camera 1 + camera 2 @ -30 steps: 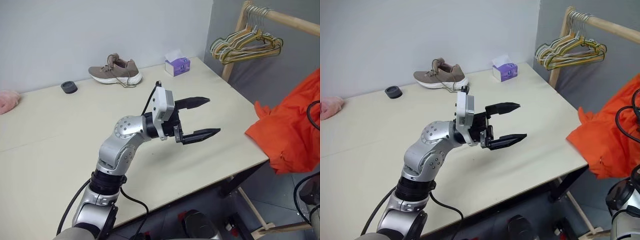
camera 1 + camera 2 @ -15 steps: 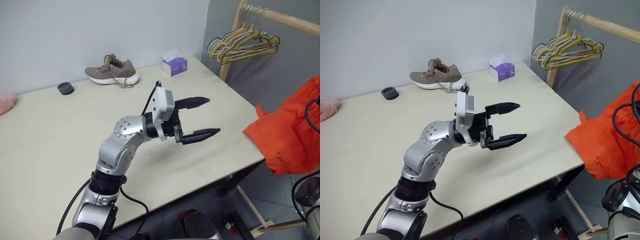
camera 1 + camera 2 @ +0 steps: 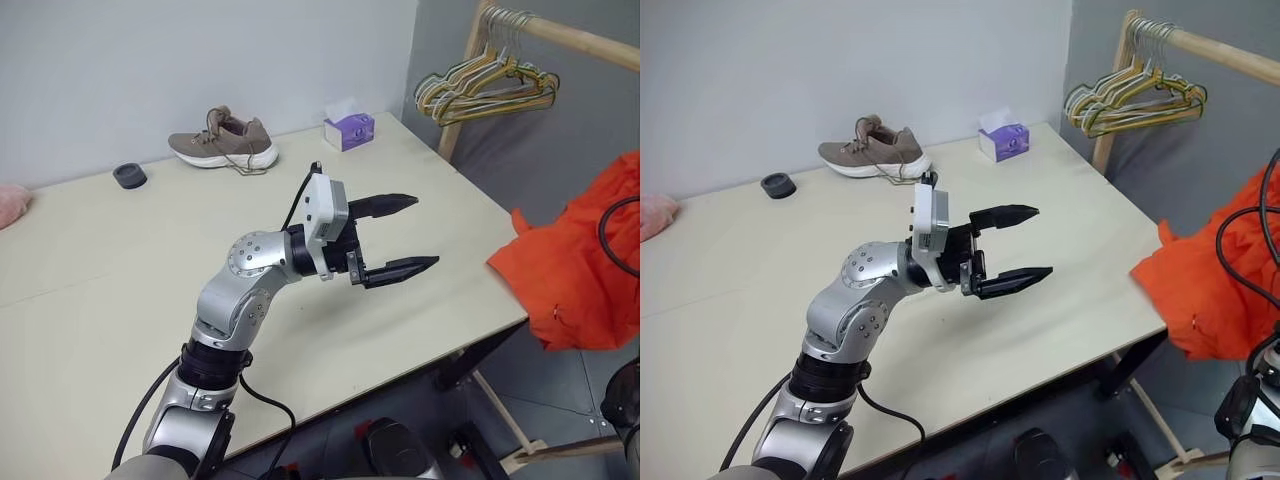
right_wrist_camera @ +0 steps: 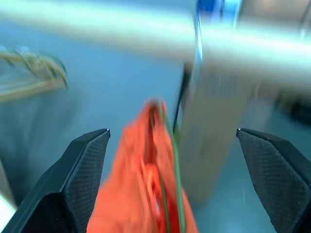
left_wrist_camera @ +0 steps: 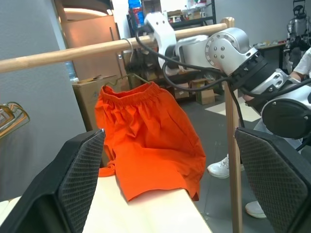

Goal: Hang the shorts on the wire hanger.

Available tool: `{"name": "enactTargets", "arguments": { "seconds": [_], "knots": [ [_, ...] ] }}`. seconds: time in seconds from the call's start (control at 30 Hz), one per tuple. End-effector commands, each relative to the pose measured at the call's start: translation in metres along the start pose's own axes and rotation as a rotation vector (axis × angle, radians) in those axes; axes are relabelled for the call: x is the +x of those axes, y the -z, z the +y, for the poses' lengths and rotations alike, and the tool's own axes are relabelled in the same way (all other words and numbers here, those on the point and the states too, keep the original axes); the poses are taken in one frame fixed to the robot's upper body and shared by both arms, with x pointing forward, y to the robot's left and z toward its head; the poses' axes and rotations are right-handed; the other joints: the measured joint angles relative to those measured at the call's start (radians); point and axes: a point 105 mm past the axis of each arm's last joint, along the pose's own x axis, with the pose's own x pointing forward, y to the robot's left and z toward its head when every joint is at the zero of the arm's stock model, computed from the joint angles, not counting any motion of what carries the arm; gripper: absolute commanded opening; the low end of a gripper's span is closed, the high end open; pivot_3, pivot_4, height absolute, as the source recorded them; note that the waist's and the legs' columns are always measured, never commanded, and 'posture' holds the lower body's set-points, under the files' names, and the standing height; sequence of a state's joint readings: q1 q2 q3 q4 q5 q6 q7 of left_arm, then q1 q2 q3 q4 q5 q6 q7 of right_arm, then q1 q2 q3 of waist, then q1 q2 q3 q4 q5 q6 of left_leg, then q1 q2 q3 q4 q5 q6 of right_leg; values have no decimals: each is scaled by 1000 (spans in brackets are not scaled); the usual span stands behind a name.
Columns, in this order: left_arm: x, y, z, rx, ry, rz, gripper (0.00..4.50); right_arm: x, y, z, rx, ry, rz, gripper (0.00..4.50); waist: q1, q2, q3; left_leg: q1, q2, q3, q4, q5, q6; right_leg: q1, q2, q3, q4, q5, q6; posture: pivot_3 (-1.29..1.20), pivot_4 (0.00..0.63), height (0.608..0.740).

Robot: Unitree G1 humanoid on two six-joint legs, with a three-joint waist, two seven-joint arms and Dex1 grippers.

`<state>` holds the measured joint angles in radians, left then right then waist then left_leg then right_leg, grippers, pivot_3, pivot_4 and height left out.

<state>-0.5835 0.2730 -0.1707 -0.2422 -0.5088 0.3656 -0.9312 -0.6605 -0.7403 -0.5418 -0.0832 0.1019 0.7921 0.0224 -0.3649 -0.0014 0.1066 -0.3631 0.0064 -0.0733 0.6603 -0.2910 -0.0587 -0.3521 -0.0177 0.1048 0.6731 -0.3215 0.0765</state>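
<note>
The orange shorts [image 5: 146, 136] hang by their gathered waistband from the thin wire hanger [image 5: 130, 48], whose hook sits over the wooden rail [image 5: 73, 52]. Their lower hem rests on the table's right edge [image 3: 500, 300]. In the left eye view the shorts [image 3: 580, 260] show at the right border. My left gripper [image 3: 400, 235] is open above the table's middle, pointing toward the shorts, with nothing between its fingers. My right gripper [image 4: 172, 131] is open, close to the blurred shorts [image 4: 141, 194] and a green-grey wire [image 4: 171, 160], gripping neither.
A bunch of yellow and green hangers [image 3: 490, 85] hangs further back on the rail. A shoe [image 3: 222, 140], a purple tissue box [image 3: 350, 130], a black cap [image 3: 128, 176] and a pink cloth [image 3: 12, 205] lie along the table's far side. A person's white shoes [image 5: 221, 167] stand beyond the rail post.
The whole picture has shifted a little left. The black cable at the right edge has risen. The shorts hang in the same place and my left gripper has not moved.
</note>
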Motion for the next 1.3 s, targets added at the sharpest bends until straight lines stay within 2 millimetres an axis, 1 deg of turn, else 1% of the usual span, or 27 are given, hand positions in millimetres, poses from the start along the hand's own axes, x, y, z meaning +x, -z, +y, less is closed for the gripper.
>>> {"name": "enactTargets", "arguments": {
  "seconds": [0.03, 0.1, 0.13, 0.2, 0.23, 0.27, 0.3, 0.37, 0.4, 0.43, 0.5, 0.53, 0.63, 0.73, 0.9, 1.0, 1.17, 1.3],
  "knots": [
    [-12, -4, 18, 67, -118, 29, 4500, -20, -35, 56, -31, -291, -213, 4451, -3, -1, 1, 0, 0, 0, 0, 0, 0, 0, 0, 0, 0, 0, 0, -384, 81, 740],
    [-28, 3, 37, 111, -249, 88, 4500, -34, -30, 88, -18, -465, -224, 4451, -7, -3, 2, 0, 2, 0, 0, 0, 0, 1, 2, 0, 0, 0, 0, -370, 81, 740],
    [-33, 5, 42, 125, -289, 107, 4500, -38, -27, 96, -11, -515, -223, 4451, -7, -4, 3, 0, 3, -1, 0, 0, 0, 1, 3, 0, 1, 0, 0, -370, 81, 740],
    [-68, 19, 73, 197, -517, 246, 4500, -61, -14, 140, 11, -752, -202, 4451, -7, -4, 3, 1, 3, -2, 0, 0, 0, 0, 3, -1, 1, 0, 0, -353, 80, 740],
    [-88, 22, 86, 220, -634, 300, 4500, -73, -7, 160, 29, -863, -183, 4451, -7, -4, 3, 2, 3, -3, 1, 0, 0, 0, 3, -2, 2, 0, 0, -345, 79, 740],
    [-100, 24, 94, 235, -709, 332, 4500, -82, -2, 171, 43, -933, -171, 4451, -6, -4, 3, 2, 3, -3, 1, 0, 0, 0, 3, -2, 2, 1, 0, -331, 77, 740],
    [-105, 24, 97, 239, -744, 342, 4500, -85, 0, 176, 50, -963, -165, 4451, -3, -4, 3, 2, 3, -4, 1, 0, 0, -1, 3, -2, 3, 1, 0, -331, 77, 740],
    [-165, 26, 117, 308, -1047, 465, 4500, -104, 12, 212, 26, -1109, -212, 4451, 8, -4, 4, -1, 3, -6, 1, 0, 0, -3, 3, -2, 3, 1, -2, -301, 73, 740],
    [-196, 25, 120, 318, -1189, 510, 4500, -114, 21, 231, 24, -1198, -210, 4451, 7, -4, 4, -1, 3, -7, 1, 0, 0, -4, 3, -2, 3, 3, -4, -282, 71, 740],
    [-222, 26, 119, 339, -1302, 570, 4500, -123, 31, 247, 26, -1268, -204, 4451, 5, -5, 4, 0, 3, -8, 1, 0, 0, -4, 3, -2, 3, 3, -5, -269, 69, 740],
    [-250, 29, 110, 364, -1444, 646, 4500, -131, 44, 269, 47, -1350, -183, 4451, 10, -6, 4, 0, 4, -8, 0, 0, 0, -5, 3, -2, 4, 4, -6, -238, 66, 740],
    [-261, 30, 106, 379, -1504, 679, 4500, -131, 48, 278, 63, -1356, -182, 4451, 18, -6, 4, -1, 4, -9, 0, 0, 0, -5, 1, -3, 5, 4, -6, -225, 64, 740],
    [-274, 34, 95, 386, -1572, 740, 4500, -132, 53, 297, 136, -1380, -158, 4451, 64, -7, 5, -3, 4, -11, 0, 0, 0, -7, -4, -5, 7, 4, -6, -188, 63, 740],
    [-285, 36, 82, 363, -1636, 737, 4500, -140, 54, 319, 202, -1434, -146, 4451, 108, -8, 5, -4, 2, -12, 1, 0, 0, -8, -6, -6, 7, 4, -6, -160, 66, 740],
    [-290, 36, 74, 303, -1659, 676, 4500, -149, 53, 340, 190, -1506, -176, 4451, 169, -8, 5, -4, 3, -15, 0, 0, 0, -8, -6, -9, 7, 4, -6, -107, 77, 740],
    [-290, 38, 74, 280, -1648, 685, 4500, -150, 60, 343, 191, -1524, -151, 4451, 194, -8, 6, -4, 2, -15, 1, 0, 0, -7, -6, -9, 7, 4, -6, -71, 88, 740],
    [-287, 42, 72, 253, -1641, 676, 4500, -149, 73, 339, 204, -1513, -116, 4451, 229, -7, 8, -4, 2, -15, 1, 0, 0, -7, -5, -9, 7, 4, -6, -25, 102, 740],
    [-281, 39, 76, 258, -1639, 647, 4500, -149, 82, 334, 219, -1483, -96, 4451, 250, -8, 8, -4, 3, -15, 0, 0, 0, -7, -5, -9, 7, 4, -7, -1, 103, 740]
  ]
}}
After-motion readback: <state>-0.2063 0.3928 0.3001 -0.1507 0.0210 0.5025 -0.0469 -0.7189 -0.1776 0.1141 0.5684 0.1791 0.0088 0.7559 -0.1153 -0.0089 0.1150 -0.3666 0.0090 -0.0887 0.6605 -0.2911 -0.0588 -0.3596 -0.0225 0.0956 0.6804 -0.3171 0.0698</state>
